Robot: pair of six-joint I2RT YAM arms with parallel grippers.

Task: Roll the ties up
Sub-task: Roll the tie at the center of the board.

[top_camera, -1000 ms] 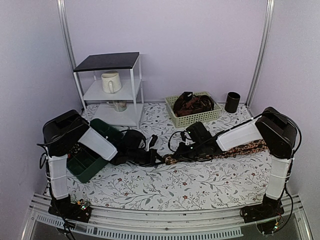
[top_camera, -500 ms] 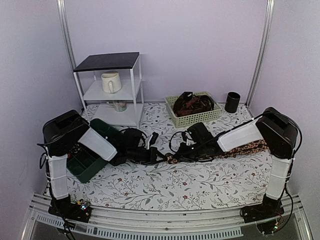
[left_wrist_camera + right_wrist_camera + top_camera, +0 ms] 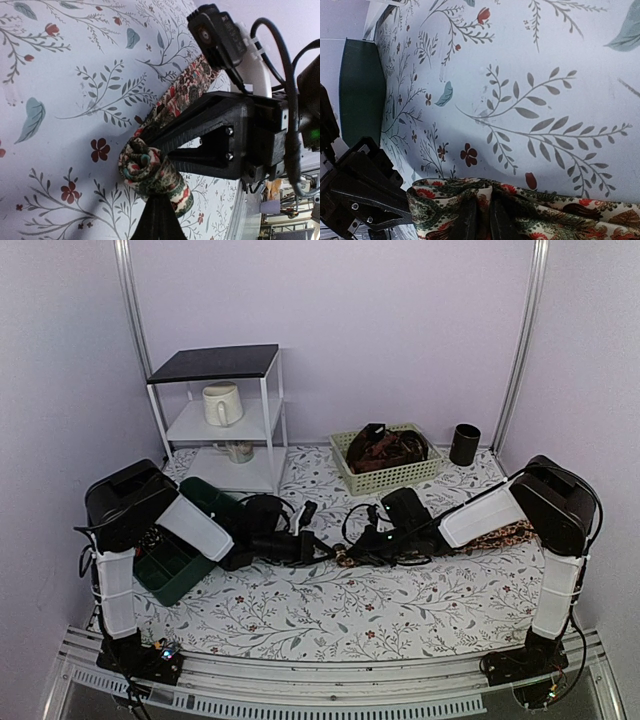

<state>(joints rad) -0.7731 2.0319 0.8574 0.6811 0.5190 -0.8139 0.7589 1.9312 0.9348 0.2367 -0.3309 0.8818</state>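
A paisley tie [image 3: 490, 537] lies across the floral tablecloth from the right arm toward the middle. Its left end is wound into a small coil [image 3: 145, 167]. My left gripper [image 3: 159, 200] is shut on that coil, its fingers pressed together into the roll. It sits mid-table [image 3: 318, 550], close against my right gripper [image 3: 358, 548]. In the right wrist view the right gripper [image 3: 483, 205] is shut on a raised fold of the tie [image 3: 555, 212] just beyond the coil. More ties [image 3: 385, 448] are piled in the basket.
A pale woven basket [image 3: 392, 477] stands at the back centre, with a black cup [image 3: 464, 444] to its right. A dark green bin [image 3: 175, 575] sits by the left arm. A white shelf unit with a mug [image 3: 222, 403] stands at the back left.
The left gripper has risen slightly, both grippers staying close together on the tie's left end. The rest of the tie has not moved.
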